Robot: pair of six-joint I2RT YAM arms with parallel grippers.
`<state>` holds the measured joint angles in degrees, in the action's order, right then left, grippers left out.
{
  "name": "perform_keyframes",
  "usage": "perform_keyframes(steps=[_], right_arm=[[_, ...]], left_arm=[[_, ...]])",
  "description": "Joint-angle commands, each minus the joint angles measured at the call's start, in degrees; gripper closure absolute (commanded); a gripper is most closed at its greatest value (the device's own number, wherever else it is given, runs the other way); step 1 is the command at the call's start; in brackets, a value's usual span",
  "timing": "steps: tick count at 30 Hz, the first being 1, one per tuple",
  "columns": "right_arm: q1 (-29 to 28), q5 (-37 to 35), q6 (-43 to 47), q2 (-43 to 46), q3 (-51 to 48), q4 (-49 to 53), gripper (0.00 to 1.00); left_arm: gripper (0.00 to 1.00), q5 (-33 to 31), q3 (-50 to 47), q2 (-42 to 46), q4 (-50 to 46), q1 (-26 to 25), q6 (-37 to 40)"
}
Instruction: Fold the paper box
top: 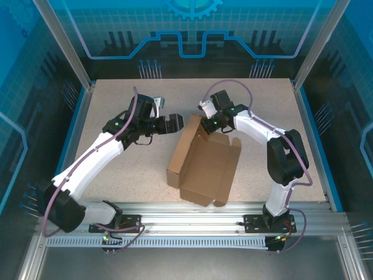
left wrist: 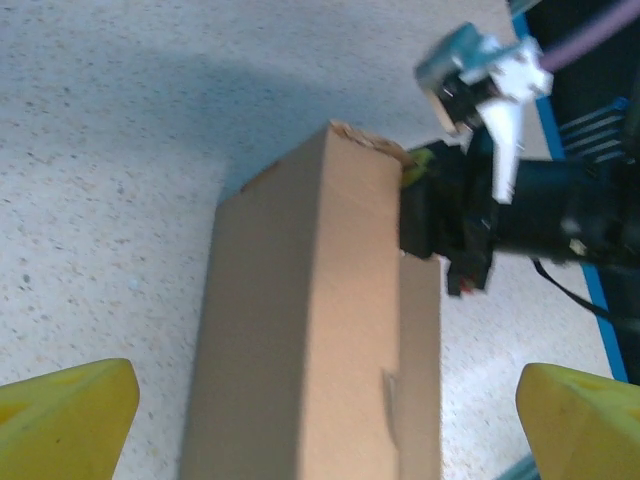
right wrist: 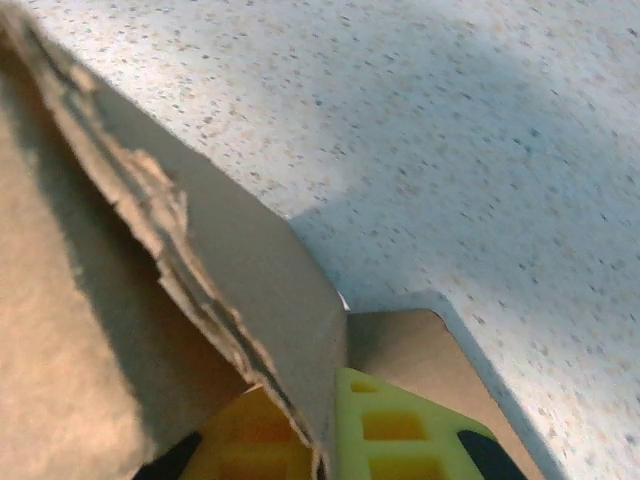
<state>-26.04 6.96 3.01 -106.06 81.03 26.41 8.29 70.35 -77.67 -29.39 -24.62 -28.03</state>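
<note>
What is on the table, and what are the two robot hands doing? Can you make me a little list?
Thing: paper box, plain brown, partly folded
Place: middle of the table
Box shape: left long wall standing up, the rest lying open
Right gripper: shut, pinching the far end of the standing wall
Left gripper: open wide, facing that wall from outside
Lid: not closed yet

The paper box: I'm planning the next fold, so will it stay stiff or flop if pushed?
Probably light: the paper box is thin cardboard, empty. Its raised wall likely hinges at the crease rather than resisting. Pinched at one edge by the right gripper, it may pivot on the table.
</note>
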Motion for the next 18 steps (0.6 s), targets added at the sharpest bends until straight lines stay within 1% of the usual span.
perform_keyframes(steps=[1, 2, 7, 12, 18], right_arm=[[-1.3, 1.89, 3.05, -1.7, 3.08, 2.56, 0.96], [-1.55, 1.6, 3.14, -1.69, 3.31, 2.72, 0.96], [-1.82, 1.06, 3.41, -1.5, 3.61, 2.94, 0.96], [-1.91, 0.6, 3.41, -1.14, 3.19, 3.16, 0.95], [-1.91, 0.07, 3.15, -1.17, 2.64, 2.44, 0.95]], left_arm=[[0.02, 6.37, 2.42, -5.28, 4.81, 3.07, 0.49], [0.02, 6.56, 2.58, -6.77, 7.14, 3.37, -0.28], [0.02, 5.87, 5.08, -14.72, 12.41, 3.35, -3.75], [0.02, 4.14, 4.52, -18.45, 18.79, 3.25, -8.97], [0.02, 3.04, 6.83, -22.83, 20.47, 1.83, -10.37]])
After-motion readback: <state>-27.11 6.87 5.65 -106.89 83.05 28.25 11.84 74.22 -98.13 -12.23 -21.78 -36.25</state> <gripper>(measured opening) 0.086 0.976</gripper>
